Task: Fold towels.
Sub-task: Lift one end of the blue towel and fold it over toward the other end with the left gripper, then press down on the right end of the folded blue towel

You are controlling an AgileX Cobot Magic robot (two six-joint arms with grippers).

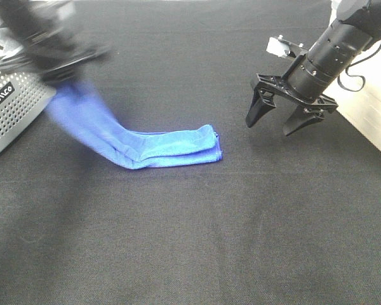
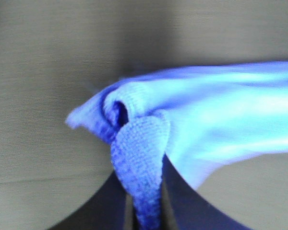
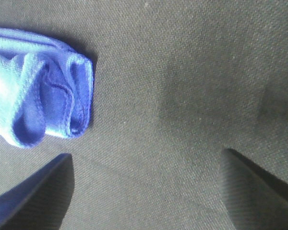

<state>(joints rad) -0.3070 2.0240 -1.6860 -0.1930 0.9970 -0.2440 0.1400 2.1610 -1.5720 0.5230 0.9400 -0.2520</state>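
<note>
A blue towel [image 1: 159, 145] lies bunched lengthwise on the black table; its left end is lifted up. My left gripper [image 1: 62, 71], blurred by motion at the upper left, is shut on that lifted end; the left wrist view shows the towel [image 2: 192, 124] pinched between the fingers. The towel's right end rests on the table and shows in the right wrist view [image 3: 38, 100]. My right gripper [image 1: 280, 122] hangs open and empty above the table, to the right of the towel's end, apart from it.
A grey perforated basket [image 1: 9, 108] stands at the left edge, just beside the lifted towel end. The table's right edge [image 1: 368, 143] runs diagonally behind the right arm, with a pale surface beyond it.
</note>
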